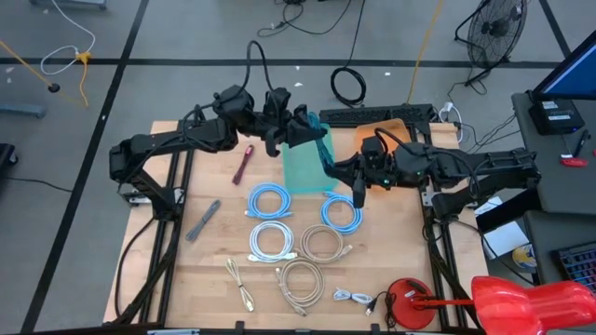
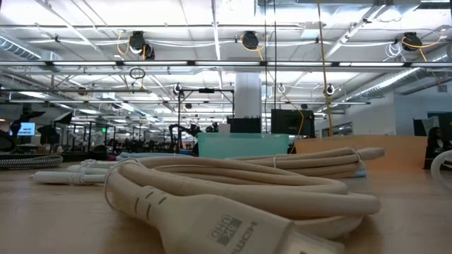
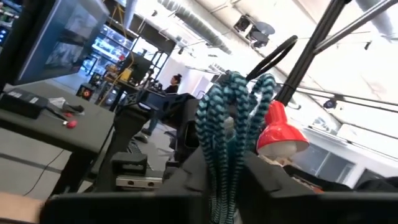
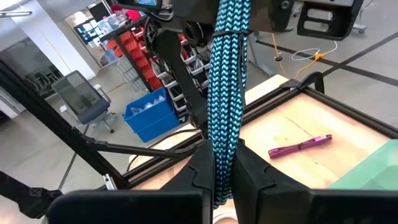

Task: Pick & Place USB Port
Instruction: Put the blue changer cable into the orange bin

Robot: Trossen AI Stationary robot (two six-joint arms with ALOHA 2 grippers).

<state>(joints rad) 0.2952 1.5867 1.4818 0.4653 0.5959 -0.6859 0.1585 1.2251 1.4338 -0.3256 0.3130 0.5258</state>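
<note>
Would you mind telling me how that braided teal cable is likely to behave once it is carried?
The cable is probably floppy: it hangs in bundled loops between both claws. A tie likely keeps it together. It looks light.

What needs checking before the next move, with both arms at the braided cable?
1. Right gripper jaws closed on the teal braided cable: ok.
2. Left gripper jaws closed on the same cable: ok; the bundle sits between them.
3. Cable bundle held together: ok; a black tie wraps it.
4. Both grippers near the teal bin: ok; the high view shows one at each side of it.
5. Cable's lower end clear of the bin's rim: cannot tell.
6. Coiled cables on the table apart from both arms: ok.
</note>
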